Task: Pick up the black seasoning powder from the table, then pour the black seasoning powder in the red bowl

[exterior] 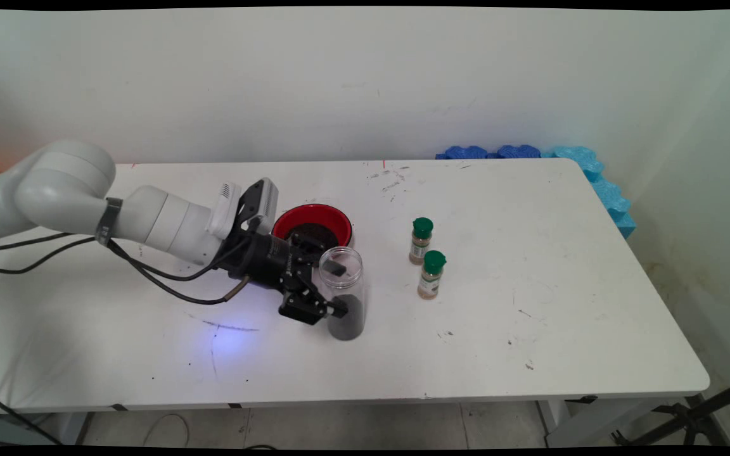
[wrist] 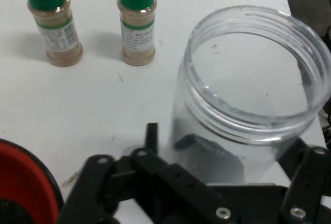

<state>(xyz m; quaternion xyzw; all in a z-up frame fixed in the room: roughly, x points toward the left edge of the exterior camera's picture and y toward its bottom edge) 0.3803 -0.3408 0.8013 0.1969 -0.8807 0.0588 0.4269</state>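
Gripper sits low over the worktop, its fingers either side of the upright clear jar; whether they press the wall or stand just off it cannot be told. Jar is uncapped, dark grains in its lower part, just in front of the red bowl. Two green-capped spice bottles stand apart to the right.

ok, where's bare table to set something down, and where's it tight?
Free: the whole right end past the two spice bottles, and the near strip along the table front edge. Tight: the middle, where the gripper straddles the clear jar just in front of the red bowl.
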